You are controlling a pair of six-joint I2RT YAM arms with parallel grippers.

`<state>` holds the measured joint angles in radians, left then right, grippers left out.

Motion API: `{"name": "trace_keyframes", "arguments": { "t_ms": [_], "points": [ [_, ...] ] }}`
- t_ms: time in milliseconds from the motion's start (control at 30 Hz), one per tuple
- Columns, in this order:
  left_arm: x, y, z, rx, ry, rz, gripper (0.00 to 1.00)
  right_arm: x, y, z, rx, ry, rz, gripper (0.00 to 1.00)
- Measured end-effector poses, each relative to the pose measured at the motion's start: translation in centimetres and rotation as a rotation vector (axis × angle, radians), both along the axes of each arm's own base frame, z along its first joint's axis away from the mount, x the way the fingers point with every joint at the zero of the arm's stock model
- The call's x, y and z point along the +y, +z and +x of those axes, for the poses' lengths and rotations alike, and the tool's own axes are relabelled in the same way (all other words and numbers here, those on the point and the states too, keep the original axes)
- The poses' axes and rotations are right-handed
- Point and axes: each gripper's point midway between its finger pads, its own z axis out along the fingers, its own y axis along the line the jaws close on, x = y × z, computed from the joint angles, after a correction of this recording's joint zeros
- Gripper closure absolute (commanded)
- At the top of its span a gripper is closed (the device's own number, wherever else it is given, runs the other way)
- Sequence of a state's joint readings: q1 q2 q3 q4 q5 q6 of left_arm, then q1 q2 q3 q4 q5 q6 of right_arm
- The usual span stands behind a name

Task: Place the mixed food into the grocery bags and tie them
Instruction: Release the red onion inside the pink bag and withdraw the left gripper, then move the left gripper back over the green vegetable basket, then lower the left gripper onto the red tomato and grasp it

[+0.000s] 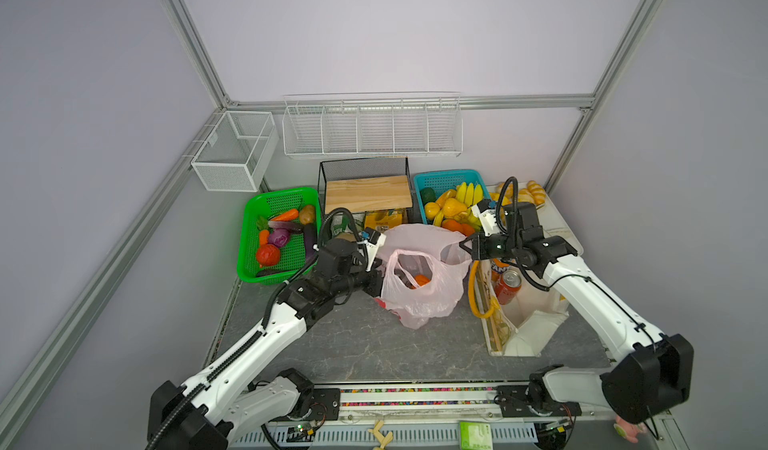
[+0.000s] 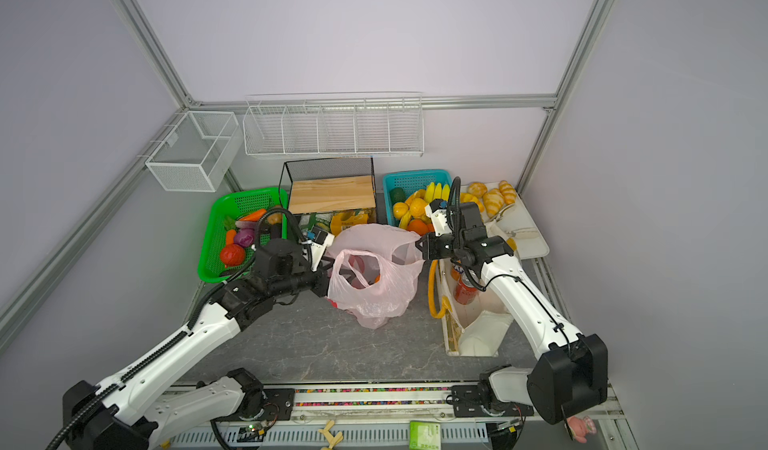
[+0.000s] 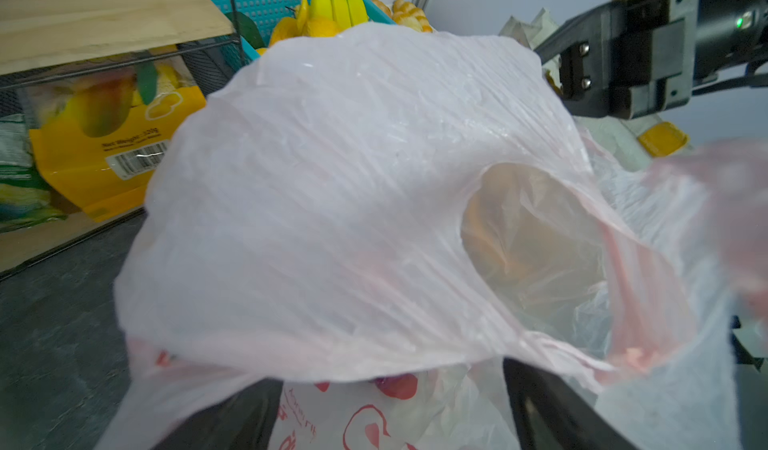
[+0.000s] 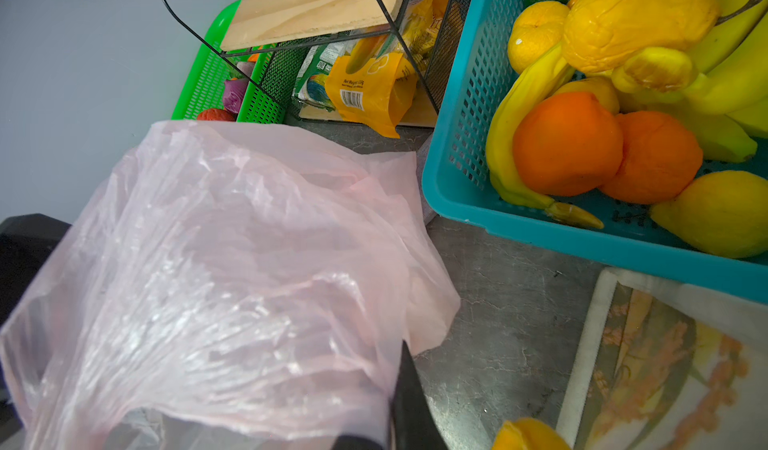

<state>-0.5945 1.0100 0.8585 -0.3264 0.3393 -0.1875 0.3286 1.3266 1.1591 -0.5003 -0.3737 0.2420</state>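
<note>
- Packing is judged part done: an orange can (image 1: 498,266) and a red can (image 1: 508,288) are stood in the canvas tote (image 1: 523,331), and an orange vegetable (image 1: 422,280) is seen inside the pink bag (image 1: 415,302).
- A tomato (image 1: 268,254) and a purple vegetable (image 1: 279,238) are left in the green basket (image 1: 246,240), at ten o'clock from the pink bag. Neither bag is tied.
- The pink bag is set mid-tabletop (image 1: 353,344), with the tote at its three o'clock.
- On the right gripper (image 1: 464,245), the jaws are clamped on the bag's rim at two o'clock.
- On the left gripper (image 3: 390,410), the jaws are spread wide at the bag's nine o'clock. Plastic is draped over and between them, and nothing is pinched.
</note>
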Motion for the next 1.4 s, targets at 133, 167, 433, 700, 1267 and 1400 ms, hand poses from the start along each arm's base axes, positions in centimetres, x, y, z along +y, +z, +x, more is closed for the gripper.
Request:
{"name": "trace_keyframes", "arguments": {
  "t_ms": [133,167,433,700,1267,1400],
  "points": [
    [2.2,1.7,0.7,-0.010,0.069,-0.062,0.18,-0.1,0.0,0.1,-0.002,-0.006,-0.005,0.92],
    [2.6,2.2,0.8,-0.016,0.083,-0.079,0.18,-0.1,-0.1,0.1,-0.002,-0.008,-0.007,0.92],
    [2.4,4.1,0.6,-0.013,0.068,-0.169,0.21,-0.2,0.0,0.2,-0.004,-0.011,-0.009,0.93],
    [4.3,6.7,1.7,-0.071,0.199,-0.144,0.21,-0.8,1.1,-0.5,-0.025,-0.026,-0.019,0.93],
    [26.7,-2.6,9.2,0.157,1.180,0.144,0.18,-0.3,3.2,-3.1,-0.006,0.084,-0.024,0.92],
    [29.1,-6.0,11.0,0.184,1.294,0.228,0.16,-0.2,2.2,-3.0,0.001,0.086,-0.016,0.92]
  ]
}}
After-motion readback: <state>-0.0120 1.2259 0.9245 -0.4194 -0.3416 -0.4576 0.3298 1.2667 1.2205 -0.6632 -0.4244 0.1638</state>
